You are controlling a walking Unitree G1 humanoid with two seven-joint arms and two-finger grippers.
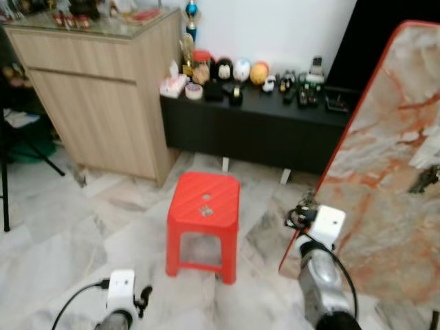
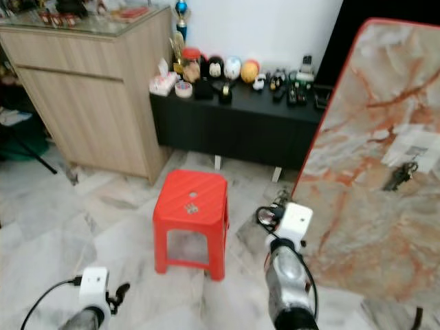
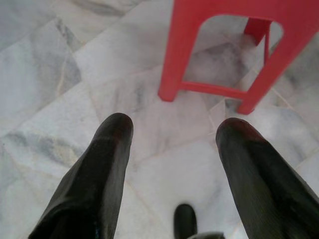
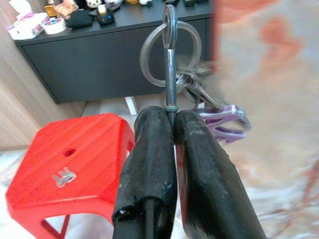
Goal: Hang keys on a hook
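My right gripper (image 4: 171, 113) is shut on the shaft of a bunch of keys (image 4: 170, 74) with a metal ring on top and a purple clip (image 4: 224, 122) hanging beside it. In the left eye view the right arm (image 1: 323, 275) is raised, and the keys (image 1: 300, 214) sit close to the red edge of a tall marble-patterned board (image 1: 385, 185). About halfway up that board is a small dark hook-like piece (image 2: 401, 175) on a white patch, well to the right of and above the keys. My left gripper (image 3: 175, 129) is open over the floor, holding nothing.
A red plastic stool (image 1: 204, 199) stands on the marble floor between the arms, with a small grey item (image 1: 205, 210) on its seat. Behind it is a low black cabinet (image 1: 261, 134) carrying several ornaments, and to the left a wooden cabinet (image 1: 103, 96).
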